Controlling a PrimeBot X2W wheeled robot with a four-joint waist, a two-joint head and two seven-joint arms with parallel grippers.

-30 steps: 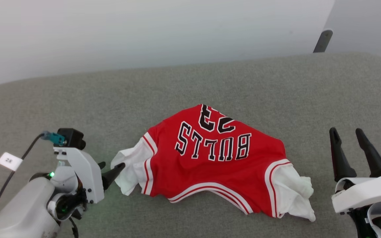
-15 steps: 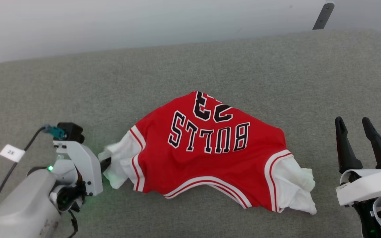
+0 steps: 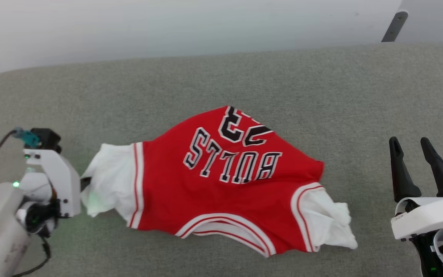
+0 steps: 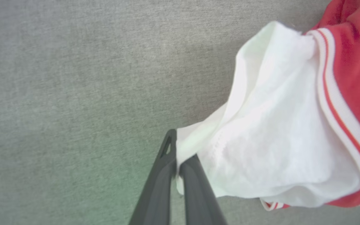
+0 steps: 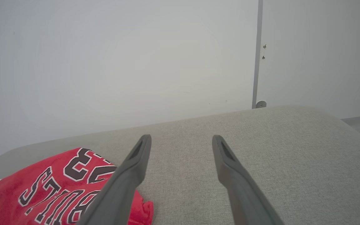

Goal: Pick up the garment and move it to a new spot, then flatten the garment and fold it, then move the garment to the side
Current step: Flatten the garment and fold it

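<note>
The garment (image 3: pixel 221 188), a red jersey with white sleeves and black "BULLS" lettering, lies rumpled on the grey surface with its print upside down to me. My left gripper (image 3: pixel 84 184) is shut on the edge of the left white sleeve (image 3: pixel 108 179); the left wrist view shows the dark fingers (image 4: pixel 164 175) pinching the sleeve cloth (image 4: pixel 277 137). My right gripper (image 3: pixel 412 148) stands open at the right, apart from the crumpled right sleeve (image 3: pixel 331 223). In the right wrist view its fingers (image 5: pixel 136 168) spread over bare surface, the garment (image 5: pixel 52 190) at lower left.
The grey padded surface (image 3: pixel 321 96) stretches wide, with its far edge meeting a pale wall (image 3: pixel 167 27). A dark bar (image 3: pixel 393 26) leans by the wall at upper right. A cable (image 3: pixel 4 140) runs off my left wrist.
My left gripper closed on the left sleeve and pulled it leftward, stretching the sleeve and the garment's left side out. The right gripper stayed open in place. The camera shifted slightly.
</note>
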